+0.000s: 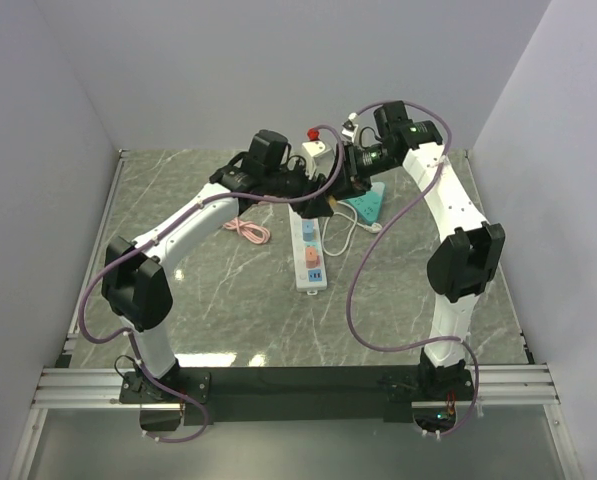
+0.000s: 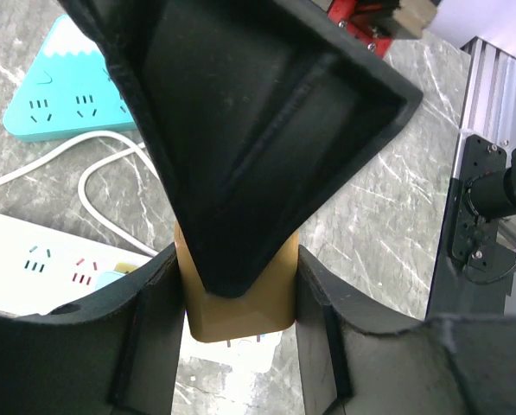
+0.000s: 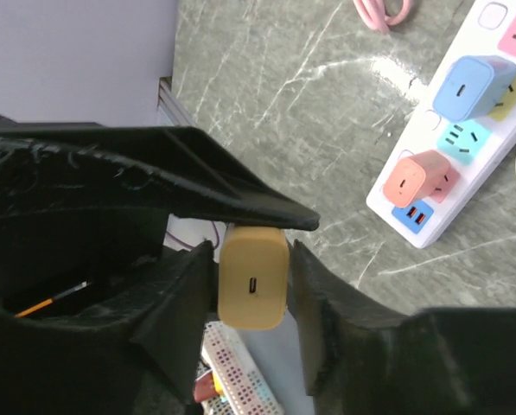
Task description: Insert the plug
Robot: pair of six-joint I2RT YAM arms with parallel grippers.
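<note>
The plug (image 1: 330, 201) is a tan charger block held in the air over the far end of the white power strip (image 1: 309, 255). My left gripper (image 1: 322, 196) is shut on it, and the left wrist view shows the plug (image 2: 240, 303) pressed between both fingers (image 2: 154, 303) with no prongs in sight. My right gripper (image 1: 342, 186) meets it from the other side. There the plug (image 3: 253, 281), its port face showing, sits between the right fingers (image 3: 320, 298), which touch its sides. The right gripper's finger (image 2: 258, 130) hides the plug's upper part.
A blue adapter (image 3: 469, 86) and a salmon adapter (image 3: 413, 177) stand plugged into the white strip (image 3: 491, 17). A teal triangular strip (image 1: 368, 205) lies right of it with a white cord (image 2: 102, 181). A pink cable (image 1: 250, 231) lies to the left, and a small white and red object (image 1: 318, 145) at the back.
</note>
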